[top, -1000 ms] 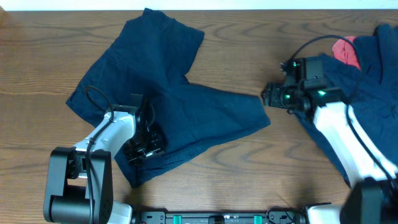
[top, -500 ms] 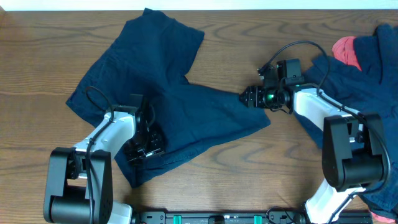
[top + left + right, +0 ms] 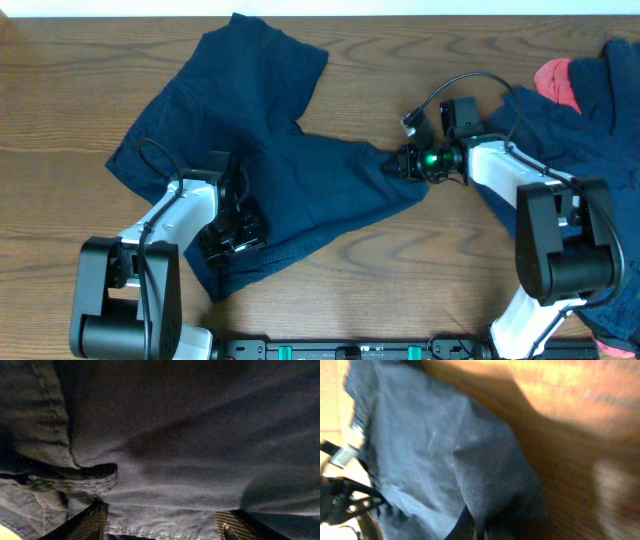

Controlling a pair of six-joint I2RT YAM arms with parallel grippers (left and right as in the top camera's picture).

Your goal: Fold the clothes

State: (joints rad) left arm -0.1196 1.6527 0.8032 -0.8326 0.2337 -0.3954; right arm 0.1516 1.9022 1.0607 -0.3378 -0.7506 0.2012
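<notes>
Navy shorts (image 3: 270, 150) lie spread on the wooden table, two legs splayed. My left gripper (image 3: 232, 240) rests on their lower left part. In the left wrist view it (image 3: 162, 522) stands open, the fabric hem (image 3: 165, 527) lying between the two wide-apart fingers (image 3: 92, 521). My right gripper (image 3: 396, 164) is at the right corner of the shorts' right leg and is shut on it. In the right wrist view a fold of navy cloth (image 3: 485, 480) runs into the closed gripper (image 3: 479, 533). More clothes, navy (image 3: 600, 120) and a pink-red piece (image 3: 556, 82), are heaped at the far right.
The table's (image 3: 70, 90) far edge runs along the top of the overhead view. The right arm (image 3: 500, 165) reaches left across the heap's edge. Both arm bases stand at the front edge.
My right gripper has moved left from the heap to the shorts' right corner and has shut on the fabric there. The left arm has not moved.
</notes>
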